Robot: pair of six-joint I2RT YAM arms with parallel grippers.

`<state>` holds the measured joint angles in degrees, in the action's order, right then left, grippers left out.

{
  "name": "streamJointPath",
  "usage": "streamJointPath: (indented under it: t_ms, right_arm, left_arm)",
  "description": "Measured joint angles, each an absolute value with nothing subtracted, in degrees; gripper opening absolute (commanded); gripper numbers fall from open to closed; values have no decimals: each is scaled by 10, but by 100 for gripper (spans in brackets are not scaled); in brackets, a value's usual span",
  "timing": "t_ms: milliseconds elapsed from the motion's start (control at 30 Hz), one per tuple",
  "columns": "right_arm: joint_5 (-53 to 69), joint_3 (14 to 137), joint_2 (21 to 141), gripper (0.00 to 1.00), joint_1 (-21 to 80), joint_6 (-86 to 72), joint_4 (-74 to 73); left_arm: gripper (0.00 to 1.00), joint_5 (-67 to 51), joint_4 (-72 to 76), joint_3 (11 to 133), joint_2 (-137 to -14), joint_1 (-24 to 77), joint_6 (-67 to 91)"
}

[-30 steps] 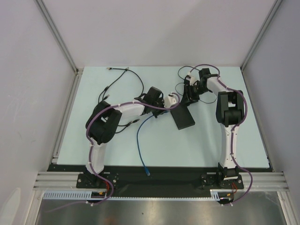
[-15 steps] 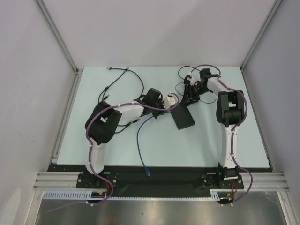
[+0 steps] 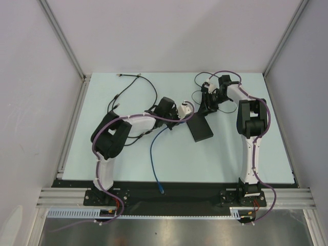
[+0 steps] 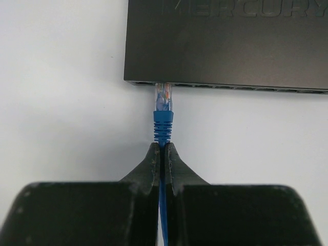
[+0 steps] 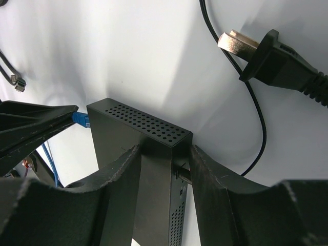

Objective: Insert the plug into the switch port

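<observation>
Two claws share this job, and the coming push turns on the line between the left one and the box. From the left wrist view, the left claw (image 4: 163, 154) is pressed together on the blue cable (image 3: 151, 154) just behind the plug's boot. The plug (image 4: 163, 102) sticks straight out toward 12 o'clock. Its long axis runs along the 6-to-12 line and meets the socket edge (image 4: 230, 86) of the switch (image 4: 225, 46) square on, that edge running from 9 to 3. The clear tip touches the edge at its 9 o'clock end. Most of the clear body is outside, so I'd judge it is at the mouth of a port and not seated; how deep it sits I cannot tell.

The right claw (image 5: 165, 148), part open, straddles the switch across its narrow sides at the far end. From above, the switch lies flat on the worktop (image 3: 241, 154) between the two arms, with the left claw at about its 10 o'clock. The left arm carries the plug, so a straight push toward 12 looks like what is needed.
</observation>
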<state>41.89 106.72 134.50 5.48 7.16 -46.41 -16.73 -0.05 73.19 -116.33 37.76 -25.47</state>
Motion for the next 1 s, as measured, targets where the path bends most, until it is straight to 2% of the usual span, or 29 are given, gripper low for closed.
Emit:
streamJointPath:
  t_ms: [233, 733, 1000]
  right_arm:
    - [424, 1065, 1345, 47, 54, 71, -462]
    - [444, 1057, 1346, 45, 50, 70, -454]
    - [448, 1054, 1347, 36, 49, 71, -453]
  left_arm:
    - [0, -169, 4, 728, -1161, 377, -250]
    - [1, -150, -85, 801, -1199, 388, -276]
    - [0, -142, -102, 817, -1206, 389, -271]
